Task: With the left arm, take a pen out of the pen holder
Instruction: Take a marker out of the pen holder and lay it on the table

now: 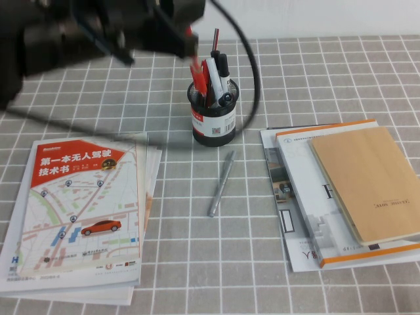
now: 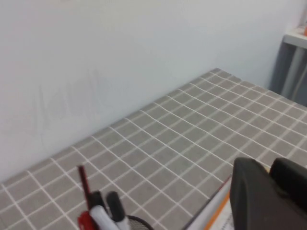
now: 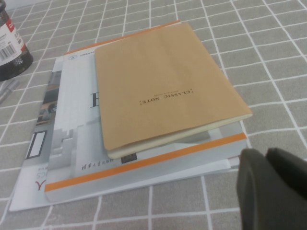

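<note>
Left tool (image 2: 269,175), jaws narrow and together, hangs at the high view's top edge above the black pen holder (image 1: 214,118), upper centre of the worktop (image 1: 315,72), pens (image 1: 222,71) standing inside. Right tool (image 3: 266,160), also narrow, hovers beside the tan notebook (image 3: 163,86).

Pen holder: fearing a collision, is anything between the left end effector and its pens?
Nothing visible. Left end effector, shut, hovers by the pens in the pen holder; right end effector sits near the notebook.
</note>
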Tool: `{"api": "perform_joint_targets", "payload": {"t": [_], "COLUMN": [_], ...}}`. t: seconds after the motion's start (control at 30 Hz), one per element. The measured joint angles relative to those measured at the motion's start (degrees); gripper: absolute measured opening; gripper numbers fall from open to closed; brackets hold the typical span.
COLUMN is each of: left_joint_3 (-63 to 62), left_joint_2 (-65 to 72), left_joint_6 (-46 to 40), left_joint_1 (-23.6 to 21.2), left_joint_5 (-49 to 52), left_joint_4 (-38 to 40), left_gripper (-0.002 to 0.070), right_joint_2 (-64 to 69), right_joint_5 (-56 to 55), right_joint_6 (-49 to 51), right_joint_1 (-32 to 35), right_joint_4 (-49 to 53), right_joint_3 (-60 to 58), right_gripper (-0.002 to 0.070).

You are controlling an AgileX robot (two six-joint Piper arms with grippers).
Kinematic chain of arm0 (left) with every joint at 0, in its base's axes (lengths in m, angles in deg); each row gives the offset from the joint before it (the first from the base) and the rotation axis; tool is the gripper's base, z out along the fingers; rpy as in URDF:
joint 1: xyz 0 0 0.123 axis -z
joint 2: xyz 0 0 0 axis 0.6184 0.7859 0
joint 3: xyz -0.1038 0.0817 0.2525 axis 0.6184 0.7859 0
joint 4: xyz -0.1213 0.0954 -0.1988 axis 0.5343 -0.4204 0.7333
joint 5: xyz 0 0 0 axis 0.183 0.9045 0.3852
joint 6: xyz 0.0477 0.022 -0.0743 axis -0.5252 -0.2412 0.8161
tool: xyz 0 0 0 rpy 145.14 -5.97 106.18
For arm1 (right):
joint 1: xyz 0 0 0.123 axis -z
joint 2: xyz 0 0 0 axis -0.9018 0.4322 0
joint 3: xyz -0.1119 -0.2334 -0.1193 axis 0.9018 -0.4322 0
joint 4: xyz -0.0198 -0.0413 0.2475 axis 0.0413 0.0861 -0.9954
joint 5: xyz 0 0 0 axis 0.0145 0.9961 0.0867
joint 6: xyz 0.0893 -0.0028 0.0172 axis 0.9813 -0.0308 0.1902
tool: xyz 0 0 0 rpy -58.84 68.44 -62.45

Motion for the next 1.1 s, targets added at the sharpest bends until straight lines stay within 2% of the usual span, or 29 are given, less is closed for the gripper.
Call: {"api": "perform_joint_targets", "payload": {"t": [0.13, 0.2, 0.3, 0.43, 0.73, 1.1], "left_joint_3": [11.9, 16.2, 18.8, 18.5, 15.0, 9.5], "left_joint_2": [-3.7, -4.3, -3.4, -1.0, 5.8, 13.4], "left_joint_6": [-20.5, -28.4, -33.9, -36.9, -37.6, -43.1], "left_joint_1": [3.5, 6.3, 10.2, 11.7, 11.7, 11.7], "left_joint_5": [-5.0, -8.4, -11.7, -12.2, -11.8, -11.6], "left_joint_4": [17.9, 21.6, 23.5, 24.4, 24.9, 24.9], "left_gripper": [0.0032, 0.0032, 0.0032, 0.0032, 0.0032, 0.0031], "right_joint_2": [0.0, 0.0, 0.0, 0.0, 0.0, 0.0], "right_joint_5": [0.0, 0.0, 0.0, 0.0, 0.0, 0.0], "right_joint_6": [0.0, 0.0, 0.0, 0.0, 0.0, 0.0], "right_joint_1": [0.0, 0.0, 0.0, 0.0, 0.0, 0.0], "right_joint_4": [0.0, 0.0, 0.0, 0.0, 0.0, 0.0], "right_joint_3": [0.0, 0.0, 0.0, 0.0, 0.0, 0.0], "right_gripper": [-0.0013, -0.0013, -0.0013, -0.0013, -0.0013, -0.0013]}}
